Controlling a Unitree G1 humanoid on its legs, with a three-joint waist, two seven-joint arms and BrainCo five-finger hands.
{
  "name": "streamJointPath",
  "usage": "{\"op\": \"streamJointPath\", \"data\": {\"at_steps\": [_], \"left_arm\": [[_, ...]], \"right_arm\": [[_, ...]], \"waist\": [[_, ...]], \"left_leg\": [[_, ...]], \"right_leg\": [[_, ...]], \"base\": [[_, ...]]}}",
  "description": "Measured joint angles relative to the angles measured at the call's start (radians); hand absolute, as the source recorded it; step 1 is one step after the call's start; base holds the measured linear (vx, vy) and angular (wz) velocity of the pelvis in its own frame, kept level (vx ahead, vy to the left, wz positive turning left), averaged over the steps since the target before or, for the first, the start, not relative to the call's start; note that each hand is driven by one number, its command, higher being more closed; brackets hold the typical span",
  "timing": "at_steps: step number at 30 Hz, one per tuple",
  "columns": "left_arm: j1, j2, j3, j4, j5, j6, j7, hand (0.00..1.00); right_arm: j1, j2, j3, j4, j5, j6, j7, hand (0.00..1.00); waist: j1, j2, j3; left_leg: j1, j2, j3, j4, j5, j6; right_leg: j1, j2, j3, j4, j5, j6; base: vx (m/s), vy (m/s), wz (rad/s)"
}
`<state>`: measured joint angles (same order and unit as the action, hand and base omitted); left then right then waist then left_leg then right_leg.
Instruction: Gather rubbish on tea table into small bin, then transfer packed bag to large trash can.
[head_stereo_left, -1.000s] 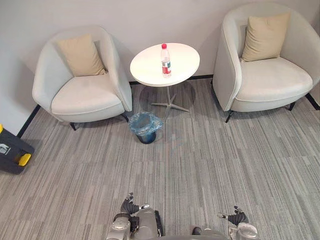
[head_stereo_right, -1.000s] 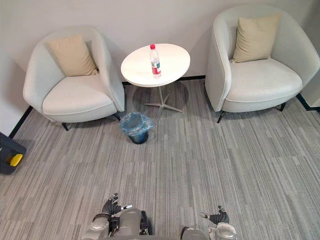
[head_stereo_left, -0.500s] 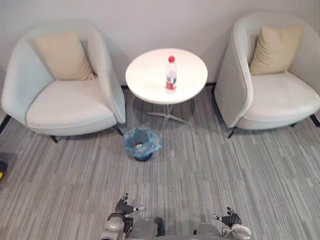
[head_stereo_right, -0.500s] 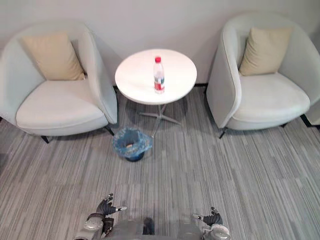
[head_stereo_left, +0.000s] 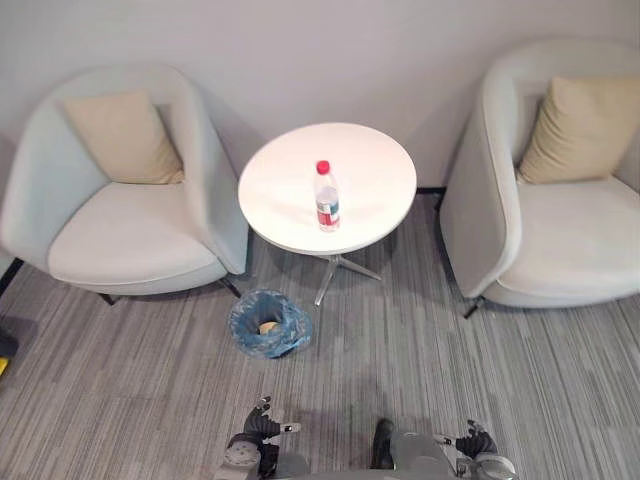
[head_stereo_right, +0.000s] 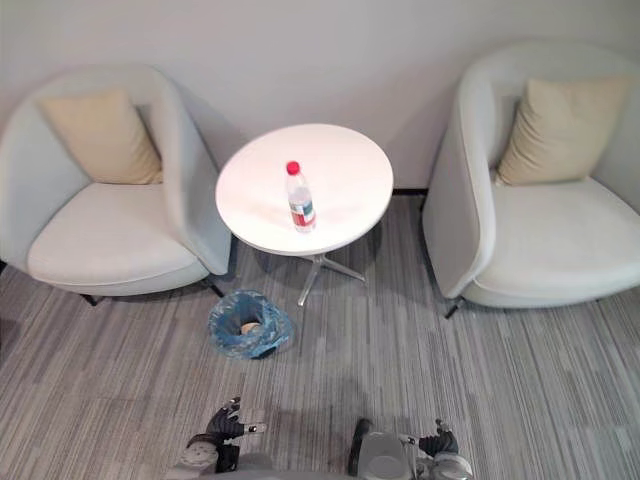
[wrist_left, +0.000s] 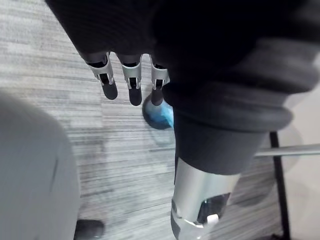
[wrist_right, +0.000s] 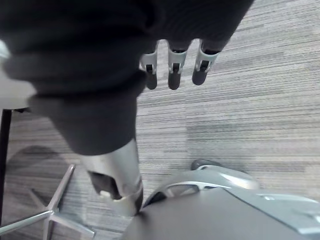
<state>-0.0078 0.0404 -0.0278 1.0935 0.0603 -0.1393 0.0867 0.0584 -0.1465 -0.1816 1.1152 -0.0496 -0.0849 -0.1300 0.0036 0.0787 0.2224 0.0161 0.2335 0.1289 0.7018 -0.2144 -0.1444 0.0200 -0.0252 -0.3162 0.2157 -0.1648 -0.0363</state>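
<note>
**Bottle upright on the surface, both hands empty and low**

The plastic bottle (head_stereo_left: 326, 196), red-capped, stands upright near the middle of the round white surface (head_stereo_left: 375, 165), the one piece of rubbish there to gather. The small bin (head_stereo_left: 240, 322), lined with a blue bag folded over its rim, sits on the carpet just beside the surface's foot, on the robot's left. That likely keeps the drop short and leaves the bag easy to lift out later. A tan scrap (head_stereo_left: 267, 327) already lies inside it.

The left hand (head_stereo_left: 262, 428) and right hand (head_stereo_left: 476, 440) hang well short of the surface. This reads as an approach, with no reach begun.

The eye views give the layout, with an armchair (head_stereo_left: 130, 235) on either side of the surface. The wrist views settle the hands. The left fingers (wrist_left: 131, 87) are straight and relaxed around nothing, with the bin a blue bulge beyond them. The right fingers (wrist_right: 172, 70) are equally slack and empty, with the surface's metal foot (wrist_right: 47, 220) nearby.
</note>
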Motion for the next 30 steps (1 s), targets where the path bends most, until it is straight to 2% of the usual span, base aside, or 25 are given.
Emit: {"op": "streamJointPath", "data": {"at_steps": [2, 5, 6, 7, 8, 11, 13, 15, 17, 18, 19, 20, 21, 23, 24, 25, 26, 27, 28, 29, 30], "left_arm": [[0.001, 0.002, 0.000, -0.005, 0.000, -0.001, 0.001, 0.00], [-0.011, 0.003, 0.001, -0.007, -0.001, -0.003, 0.001, 0.00], [-0.011, 0.002, 0.000, -0.006, -0.001, -0.003, 0.001, 0.00], [-0.007, 0.003, 0.001, -0.004, -0.002, -0.003, 0.002, 0.00], [-0.010, 0.008, 0.000, -0.003, -0.001, -0.003, 0.002, 0.00], [-0.014, 0.028, 0.011, -0.004, -0.003, -0.002, 0.001, 0.00], [-0.014, 0.034, 0.012, -0.003, -0.002, 0.000, 0.002, 0.00], [-0.012, 0.035, 0.012, -0.003, -0.002, 0.000, 0.001, 0.00], [-0.010, 0.036, 0.008, 0.003, -0.001, 0.001, 0.001, 0.00], [-0.009, 0.037, 0.005, 0.006, -0.001, 0.002, 0.001, 0.00], [-0.006, 0.045, -0.013, 0.006, 0.000, 0.002, 0.001, 0.00], [-0.003, 0.054, -0.027, 0.006, 0.000, 0.004, 0.001, 0.00], [0.003, 0.059, -0.037, 0.006, 0.000, 0.004, 0.001, 0.00], [0.007, 0.063, -0.044, 0.007, 0.000, 0.005, 0.002, 0.00], [0.008, 0.062, -0.042, 0.007, -0.001, 0.005, 0.002, 0.00], [0.012, 0.065, -0.043, 0.007, 0.000, 0.005, 0.002, 0.00], [0.015, 0.069, -0.042, 0.007, 0.000, 0.004, 0.001, 0.00], [0.009, 0.066, -0.038, 0.019, 0.000, 0.004, 0.003, 0.00], [0.013, 0.044, -0.028, 0.024, 0.000, 0.002, 0.001, 0.00], [0.017, 0.034, -0.023, 0.024, 0.000, 0.001, 0.001, 0.00], [0.018, 0.018, -0.011, 0.025, 0.000, 0.003, 0.001, 0.00]], "right_arm": [[0.004, -0.002, 0.000, -0.002, 0.000, 0.000, 0.000, 0.00], [-0.004, 0.000, -0.001, -0.003, 0.003, 0.000, -0.001, 0.00], [0.000, -0.001, -0.006, -0.002, 0.004, 0.001, -0.001, 0.00], [0.007, -0.012, -0.004, 0.000, 0.009, 0.002, -0.001, 0.00], [0.006, -0.007, -0.003, -0.001, 0.009, 0.003, -0.002, 0.00], [0.008, 0.005, 0.026, 0.003, 0.008, 0.005, -0.001, 0.00], [0.008, 0.011, 0.034, 0.003, 0.005, 0.005, -0.001, 0.00], [0.002, 0.011, 0.034, 0.003, -0.003, 0.005, 0.001, 0.00], [-0.008, 0.012, 0.035, 0.001, -0.006, 0.004, 0.003, 0.00], [-0.008, 0.012, 0.034, -0.001, -0.010, 0.004, 0.003, 0.00], [-0.005, 0.011, 0.033, -0.001, -0.016, 0.004, 0.004, 0.00], [-0.003, 0.015, 0.033, 0.000, -0.022, 0.004, 0.004, 0.00], [-0.001, 0.020, 0.032, -0.001, -0.022, 0.003, 0.004, 0.00], [0.001, 0.018, 0.033, -0.003, -0.022, -0.004, 0.005, 0.00], [0.001, 0.016, 0.033, -0.005, -0.022, -0.005, 0.006, 0.00], [0.005, 0.018, 0.034, -0.012, -0.022, -0.006, 0.005, 0.00], [0.013, 0.024, 0.035, -0.018, -0.022, -0.005, 0.005, 0.00], [0.019, 0.030, 0.032, -0.012, -0.021, -0.005, 0.006, 0.00], [0.019, 0.021, 0.027, 0.001, -0.023, -0.002, 0.002, 0.00], [0.017, 0.010, 0.027, 0.001, -0.023, -0.003, 0.004, 0.00], [0.016, -0.003, 0.028, 0.000, -0.023, -0.004, 0.005, 0.00]], "waist": [[0.011, 0.002, -0.002], [0.014, -0.003, 0.001], [0.014, -0.001, 0.000], [0.028, 0.000, 0.000], [0.034, -0.003, -0.006], [0.037, -0.036, -0.010], [0.036, -0.049, -0.014], [0.039, -0.056, -0.018], [0.038, -0.059, -0.023], [0.037, -0.057, -0.028], [0.033, -0.062, -0.033], [0.022, -0.068, -0.037], [0.009, -0.064, -0.040], [0.000, -0.058, -0.043], [0.000, -0.049, -0.040], [-0.004, -0.054, -0.043], [-0.004, -0.069, -0.051], [-0.001, -0.080, -0.056], [0.010, -0.050, -0.074], [0.012, -0.042, -0.076], [0.010, -0.019, -0.077]], "left_leg": [[-0.055, 0.008, 0.069, -0.010, -0.017, 0.027], [-0.137, -0.060, 0.076, -0.257, -0.016, 0.040], [-0.136, -0.097, 0.058, -0.404, 0.033, 0.037], [-0.109, -0.114, 0.066, -0.460, 0.147, 0.090], [-0.094, -0.126, 0.077, -0.473, 0.150, 0.098], [-0.093, -0.154, 0.093, -0.442, 0.121, 0.142], [-0.074, -0.173, 0.092, -0.442, 0.105, 0.154], [-0.048, -0.188, 0.099, -0.441, 0.058, 0.155], [-0.005, -0.216, 0.110, -0.465, 0.029, 0.163], [0.007, -0.223, 0.111, -0.475, 0.028, 0.165], [0.033, -0.238, 0.101, -0.495, 0.028, 0.168], [0.050, -0.242, 0.079, -0.504, 0.025, 0.175], [0.054, -0.239, 0.060, -0.509, 0.025, 0.175], [0.073, -0.211, 0.003, -0.525, 0.026, 0.173], [0.076, -0.199, -0.010, -0.525, 0.027, 0.171], [0.081, -0.193, -0.045, -0.520, 0.032, 0.157], [0.083, -0.205, -0.053, -0.517, 0.033, 0.149], [0.104, -0.214, -0.085, -0.514, 0.014, 0.119], [0.108, -0.194, -0.096, -0.527, 0.017, 0.110], [0.104, -0.183, -0.096, -0.530, 0.019, 0.108], [0.105, -0.170, -0.099, -0.542, 0.021, 0.104]], "right_leg": [[0.044, 0.001, -0.008, -0.038, 0.002, 0.012], [0.056, -0.026, 0.002, -0.043, -0.012, 0.031], [0.062, -0.037, 0.015, -0.036, -0.023, 0.051], [0.067, -0.044, 0.046, -0.021, -0.036, 0.074], [0.073, -0.050, 0.060, -0.025, -0.037, 0.079], [0.099, -0.068, 0.099, -0.082, -0.019, 0.099], [0.117, -0.084, 0.116, -0.076, -0.019, 0.104], [0.112, -0.105, 0.131, -0.017, -0.058, 0.132], [0.047, -0.153, 0.147, 0.172, -0.096, 0.164], [0.024, -0.162, 0.153, 0.228, -0.098, 0.167], [-0.020, -0.185, 0.152, 0.344, -0.096, 0.165], [-0.051, -0.191, 0.153, 0.416, -0.112, 0.148], [-0.057, -0.182, 0.154, 0.416, -0.134, 0.143], [-0.115, -0.120, 0.166, 0.409, -0.176, 0.112], [-0.137, -0.096, 0.178, 0.403, -0.177, 0.110], [-0.158, -0.071, 0.204, 0.329, -0.163, 0.111], [-0.155, -0.077, 0.213, 0.251, -0.111, 0.105], [-0.135, -0.087, 0.193, 0.209, -0.033, 0.061], [-0.125, -0.067, 0.192, 0.194, -0.032, 0.061], [-0.119, -0.059, 0.191, 0.182, -0.032, 0.060], [-0.107, -0.044, 0.183, 0.156, -0.026, 0.051]], "base": [[0.12, -0.049, 0.03], [0.19, 0.076, -0.06], [0.23, 0.153, -0.35], [0.29, 0.173, -0.42], [0.26, 0.130, -0.38], [0.27, 0.117, -0.06], [0.22, 0.098, 0.10], [0.21, 0.092, -0.03], [0.18, 0.095, -0.15], [0.18, 0.111, -0.06], [0.22, 0.079, 0.23], [0.27, 0.070, 0.42], [0.24, -0.030, 0.66], [0.21, -0.106, 0.70], [0.17, -0.148, 0.76], [0.13, -0.120, 0.69], [0.18, -0.160, 0.92], [0.26, -0.174, 0.63], [0.28, -0.182, 0.42], [0.24, -0.148, 0.07], [0.17, -0.130, 0.05]]}}
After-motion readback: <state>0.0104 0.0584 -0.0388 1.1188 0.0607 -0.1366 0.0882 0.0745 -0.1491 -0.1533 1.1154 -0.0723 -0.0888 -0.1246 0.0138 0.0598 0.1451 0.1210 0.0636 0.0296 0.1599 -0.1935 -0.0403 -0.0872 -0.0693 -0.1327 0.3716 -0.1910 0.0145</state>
